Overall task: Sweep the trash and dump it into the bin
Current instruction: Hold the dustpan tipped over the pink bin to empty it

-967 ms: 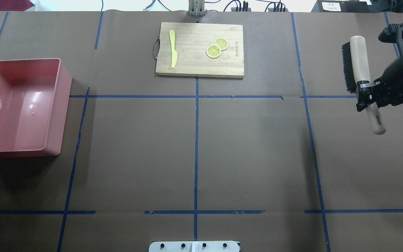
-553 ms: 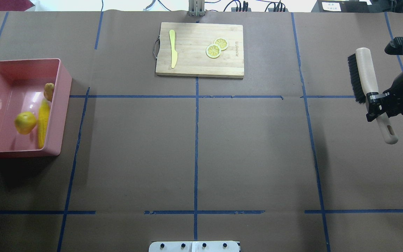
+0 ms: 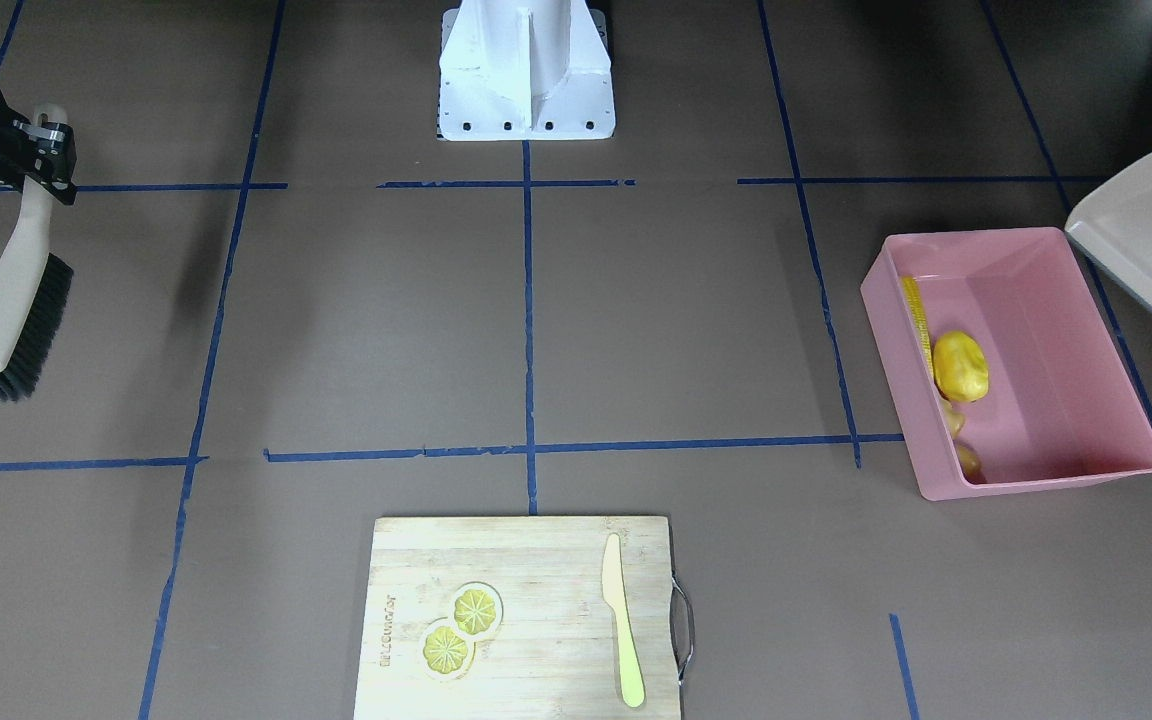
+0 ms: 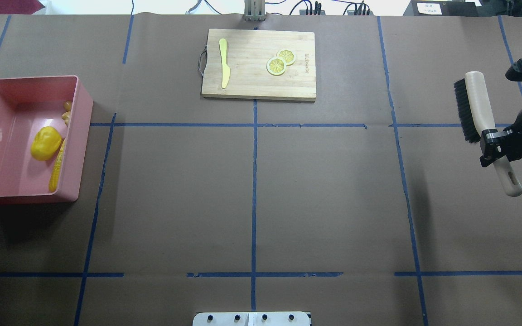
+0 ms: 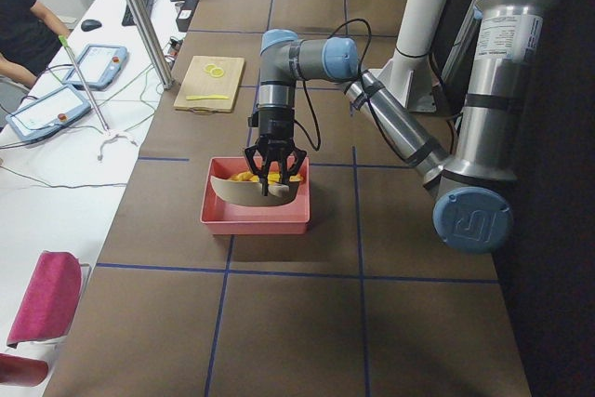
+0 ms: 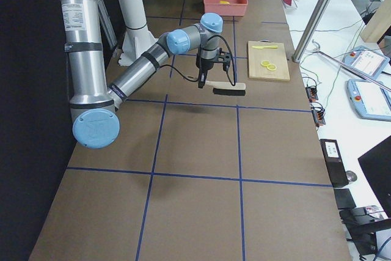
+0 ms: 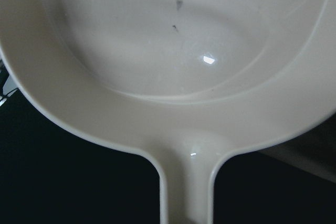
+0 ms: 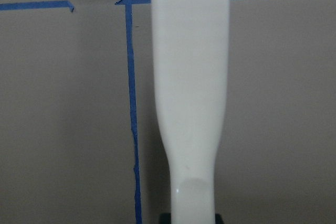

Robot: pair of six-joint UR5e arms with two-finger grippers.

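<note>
Above table (image 4: 333, 203), right gripper (image 4: 496, 146) around brush (image 4: 479, 102)

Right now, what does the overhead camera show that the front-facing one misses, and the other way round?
Only the overhead view shows the cables along the table's far edge. Only the front-facing view shows the beige dustpan, at its right edge. Both show the pink bin holding the corn cob, potato and ginger root, the cutting board, and the right gripper shut on the brush.
</note>
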